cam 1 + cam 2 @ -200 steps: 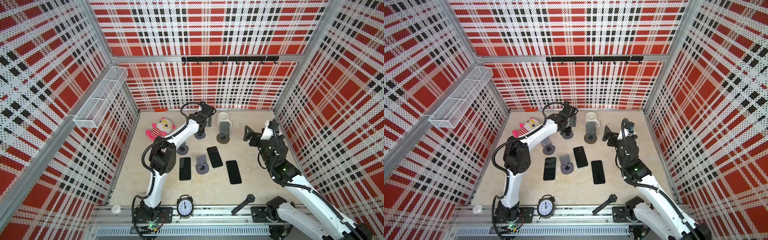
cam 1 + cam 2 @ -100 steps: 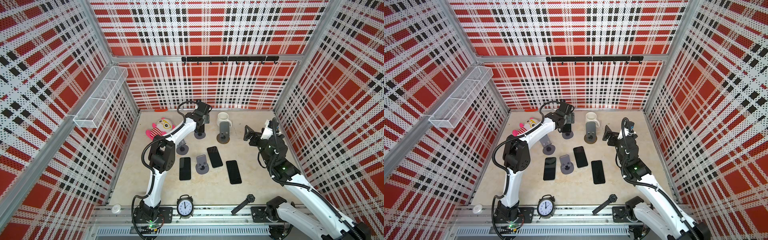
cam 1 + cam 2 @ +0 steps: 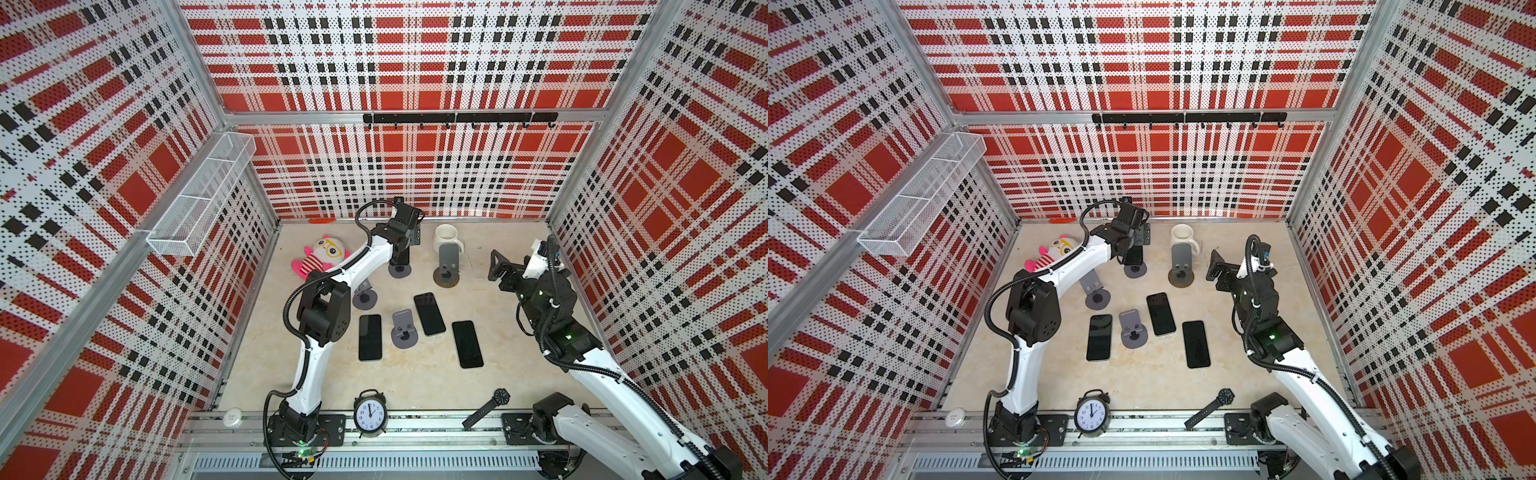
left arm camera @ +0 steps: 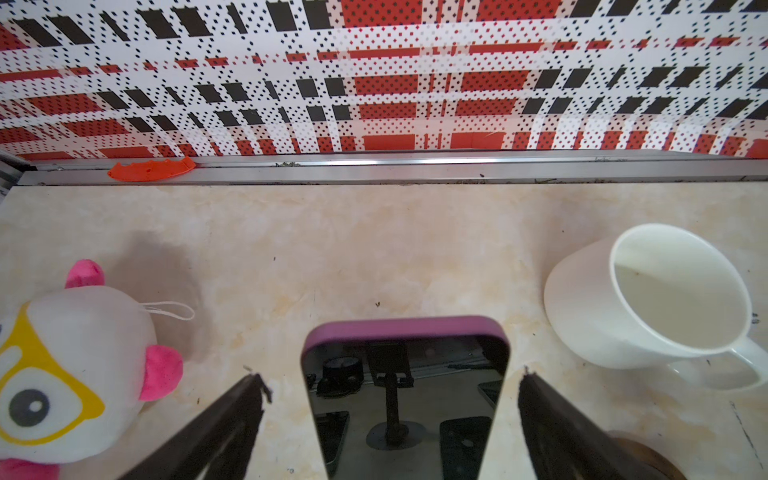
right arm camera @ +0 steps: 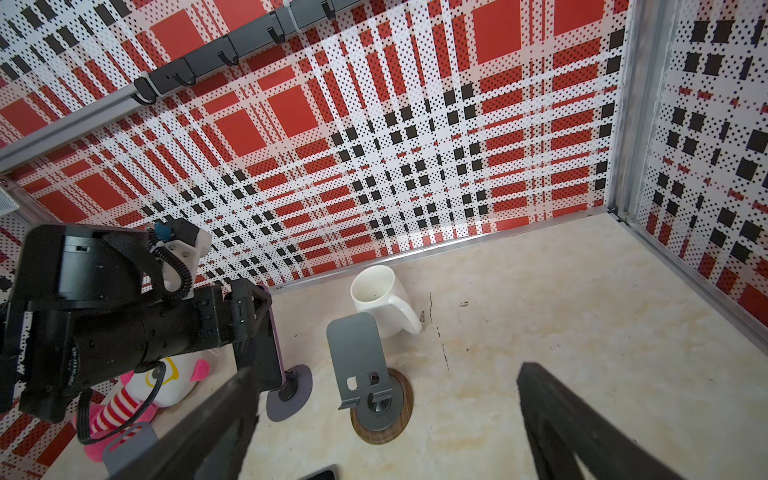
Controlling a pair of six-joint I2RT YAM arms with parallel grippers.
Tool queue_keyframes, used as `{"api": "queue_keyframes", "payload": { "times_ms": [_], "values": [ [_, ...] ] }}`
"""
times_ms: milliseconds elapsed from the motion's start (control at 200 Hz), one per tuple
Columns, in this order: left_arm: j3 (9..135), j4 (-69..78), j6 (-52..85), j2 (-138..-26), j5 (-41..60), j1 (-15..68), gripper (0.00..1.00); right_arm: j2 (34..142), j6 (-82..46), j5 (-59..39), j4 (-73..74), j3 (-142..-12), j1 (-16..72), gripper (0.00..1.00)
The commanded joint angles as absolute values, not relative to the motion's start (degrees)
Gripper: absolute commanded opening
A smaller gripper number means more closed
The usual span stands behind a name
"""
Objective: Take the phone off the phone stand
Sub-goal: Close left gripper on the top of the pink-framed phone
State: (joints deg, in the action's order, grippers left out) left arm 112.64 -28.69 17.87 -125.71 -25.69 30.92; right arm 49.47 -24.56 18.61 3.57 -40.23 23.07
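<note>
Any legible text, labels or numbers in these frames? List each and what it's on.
None reads clearly.
Alarm clock: ring of dial numerals, too small to quote.
White disc on the front rail: faint marking, unreadable.
Left arm's wrist housing: possible lettering, blurred.

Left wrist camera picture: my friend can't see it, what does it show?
A phone in a purple case stands between the black fingers of the open left gripper, untouched. Either side of it, on the beige table, sit a white ceramic mug and a white plush toy with pink ears and yellow glasses.
</note>
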Motion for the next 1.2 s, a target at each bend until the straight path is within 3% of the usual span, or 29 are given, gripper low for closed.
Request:
{"api": "queue_keyframes", "payload": {
  "times_ms": [0,902,1192],
  "values": [
    [112.56,-27.46,18.94,-126.66,-25.33,31.16,0.98,48.6,-24.8,18.24,4.45,-40.34,22.61,1.0],
    [114.29,-27.13,20.9,-129.64,-21.21,30.06,1.0,47.02,-24.7,18.53,5.41,-38.67,21.98,1.0],
    [114.15,-27.2,20.9,-129.07,-21.47,29.99,0.88,47.45,-24.59,18.46,5.77,-38.59,21.96,1.0]
  ]
}}
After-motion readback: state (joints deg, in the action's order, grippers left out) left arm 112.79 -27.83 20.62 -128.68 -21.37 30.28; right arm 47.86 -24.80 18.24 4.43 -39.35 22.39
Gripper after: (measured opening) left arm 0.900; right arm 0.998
